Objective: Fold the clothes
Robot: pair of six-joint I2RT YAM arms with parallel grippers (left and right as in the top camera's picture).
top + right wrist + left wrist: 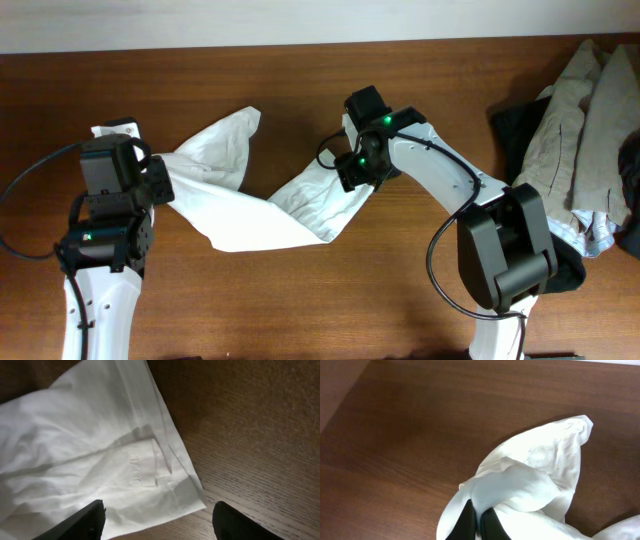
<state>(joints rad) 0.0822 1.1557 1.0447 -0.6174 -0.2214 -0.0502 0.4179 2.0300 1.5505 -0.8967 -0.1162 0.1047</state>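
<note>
Beige garment [578,118] over seemingly black cloth [512,128]

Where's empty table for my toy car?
Bare table at the front, between the left arm and right arm, below the white T-shirt, and in the back-left corner. The right edge is crowded with heaped clothes.
</note>
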